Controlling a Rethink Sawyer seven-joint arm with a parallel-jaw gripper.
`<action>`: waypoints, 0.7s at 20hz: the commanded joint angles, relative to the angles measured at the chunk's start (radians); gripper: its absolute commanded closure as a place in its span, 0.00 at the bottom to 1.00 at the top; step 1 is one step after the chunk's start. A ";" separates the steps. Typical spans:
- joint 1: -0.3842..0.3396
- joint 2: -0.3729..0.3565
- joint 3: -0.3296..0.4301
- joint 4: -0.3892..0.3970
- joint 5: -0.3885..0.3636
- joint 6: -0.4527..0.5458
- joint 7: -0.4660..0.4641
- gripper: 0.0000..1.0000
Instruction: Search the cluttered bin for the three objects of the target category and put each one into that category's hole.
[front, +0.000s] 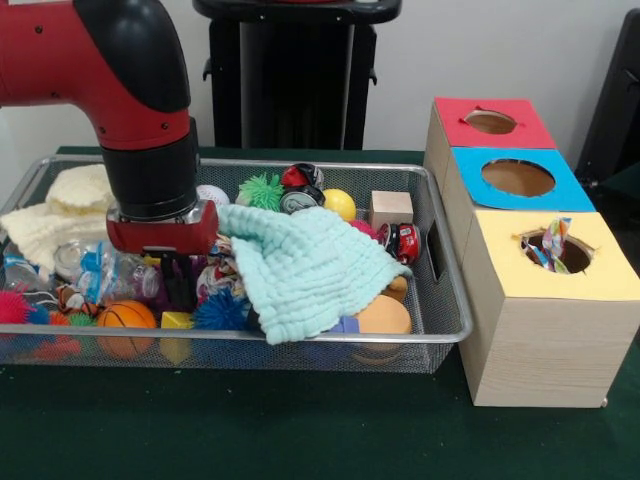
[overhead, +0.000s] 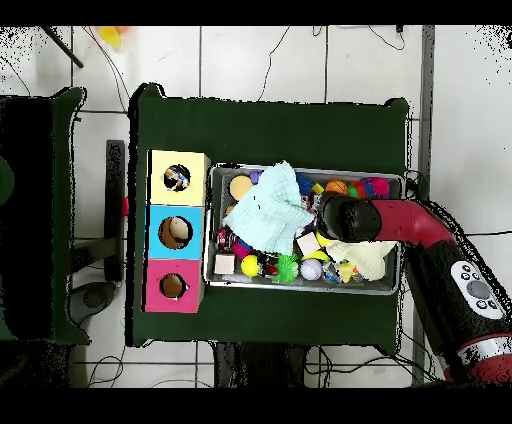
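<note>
Wire bin: 1 | box holes: 3 | end effector: grip state unclear

I see wire bin silver mesh, on dark green table. Arm red with black joints. Cloth over clutter pale mint, waffle texture. Second cloth cream. I note orange basketball with black lines, blue spiky ball, green spiky ball, yellow ball, plain wooden cube. Box light wood, tops red, blue, yellow. Multicoloured wrapper in yellow hole.
</note>
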 joint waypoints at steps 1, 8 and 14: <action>0.015 0.043 -0.022 0.020 -0.038 -0.049 -0.062 0.00; 0.028 0.011 -0.039 0.040 -0.023 -0.016 -0.042 0.00; 0.007 -0.012 -0.023 0.064 0.009 0.011 -0.064 0.00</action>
